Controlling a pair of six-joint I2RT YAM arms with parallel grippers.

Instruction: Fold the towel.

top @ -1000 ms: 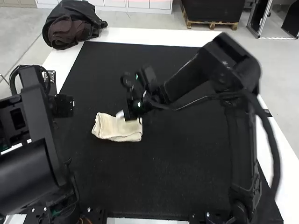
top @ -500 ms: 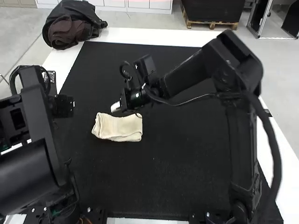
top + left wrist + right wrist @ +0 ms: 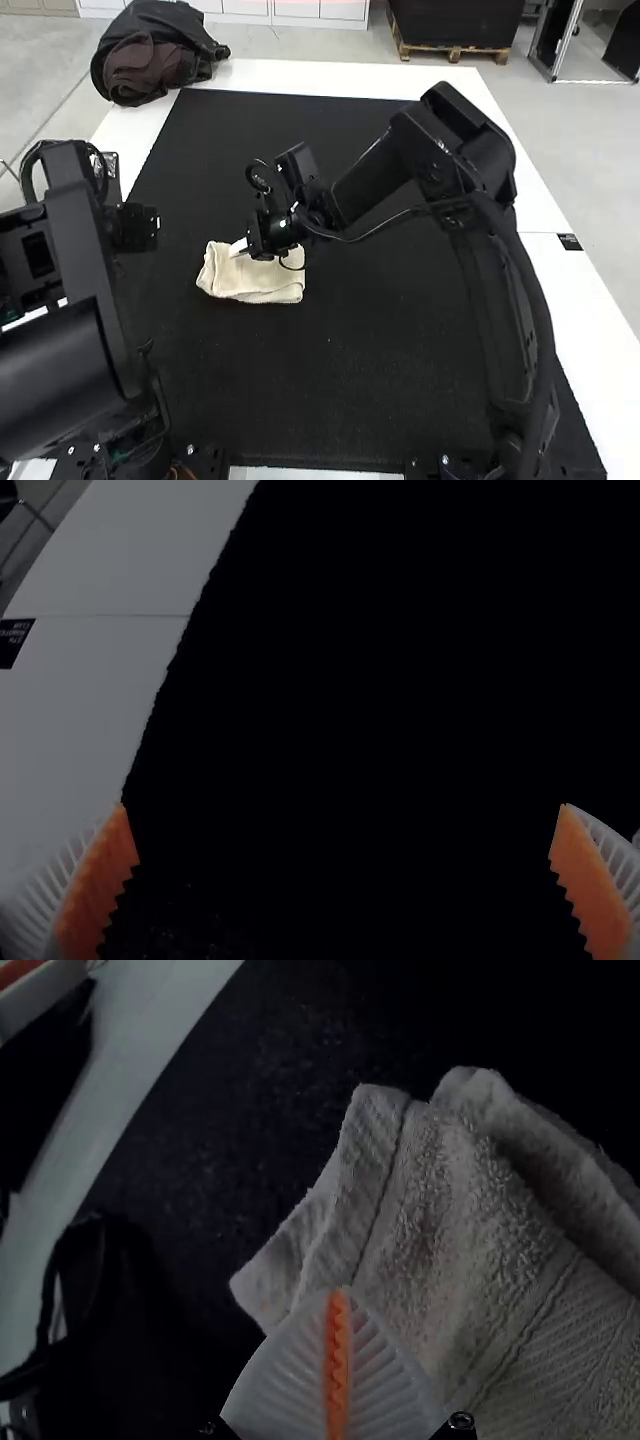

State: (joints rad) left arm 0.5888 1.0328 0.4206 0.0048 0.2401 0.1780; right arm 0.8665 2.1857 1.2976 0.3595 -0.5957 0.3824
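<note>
The cream towel (image 3: 268,284) lies folded in a small layered bundle on the black mat. Over its back edge is my right gripper (image 3: 240,248), its white tip at the back-left part of the cloth. In the right wrist view the right gripper (image 3: 340,1295) is shut, pads together, in front of the towel (image 3: 440,1210), whose layered hems and loose corner show; whether it touches the cloth I cannot tell. My left gripper (image 3: 138,227) stays left of the towel. The left wrist view has the left gripper (image 3: 343,805) open, with nothing between its fingers.
The black mat (image 3: 380,340) covers most of the white table (image 3: 575,275). A dark bag (image 3: 150,55) sits at the far left corner. Part of a white and orange finger (image 3: 45,995) of the other arm appears in the right wrist view.
The right gripper first drew back off the towel, then came forward over it again, farther left than before. Its arm has shifted left. Towel and left arm look unchanged.
</note>
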